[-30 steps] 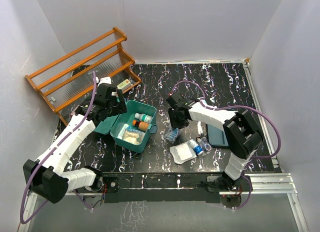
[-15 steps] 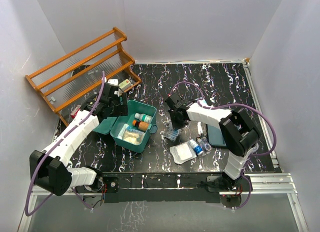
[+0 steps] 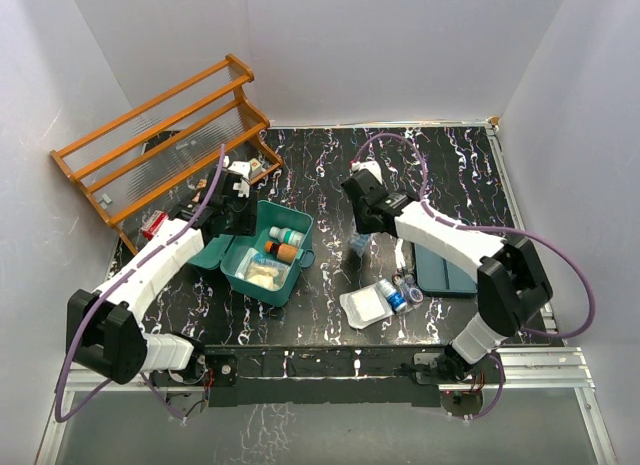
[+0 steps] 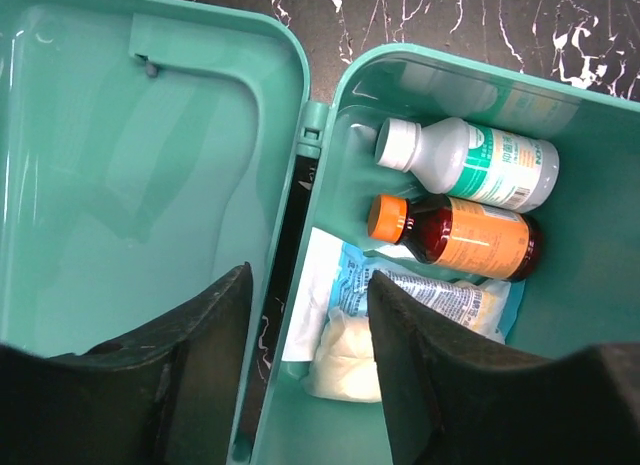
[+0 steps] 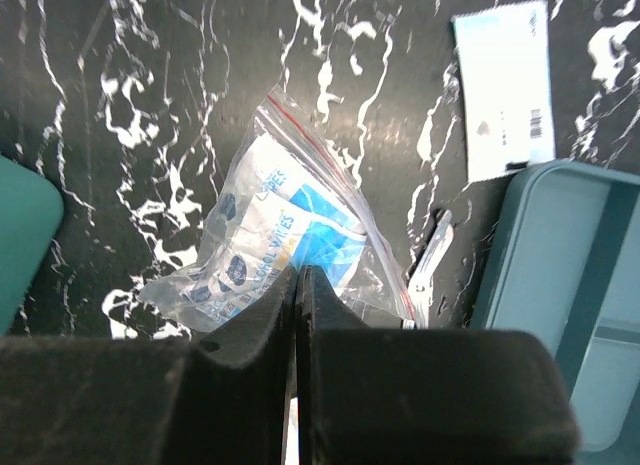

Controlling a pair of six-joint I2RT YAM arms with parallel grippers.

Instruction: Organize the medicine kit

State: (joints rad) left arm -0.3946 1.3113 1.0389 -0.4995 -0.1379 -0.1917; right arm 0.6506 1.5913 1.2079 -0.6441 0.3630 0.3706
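Note:
The medicine kit (image 3: 270,253) lies open left of centre, its lid (image 4: 130,165) flat to the left. Its base holds a white bottle (image 4: 470,163), an amber bottle with an orange cap (image 4: 460,235), blue-printed packets (image 4: 430,295) and white gauze (image 4: 345,350). My left gripper (image 3: 244,217) is open and empty over the hinge, as the left wrist view (image 4: 308,305) shows. My right gripper (image 3: 362,233) is shut on a clear zip bag of alcohol wipes (image 5: 270,240), which hangs just above the table right of the kit (image 3: 360,248).
A flat teal divided tray (image 3: 440,273) lies at the right, also in the right wrist view (image 5: 560,285). A flat white packet with a small bottle beside it lies near the front. A white paper slip (image 5: 505,85) is by the tray. An orange wooden rack (image 3: 160,135) stands back left.
My right gripper has risen and moved away from the front with the wipes bag. My left gripper has come down, over the kit's hinge.

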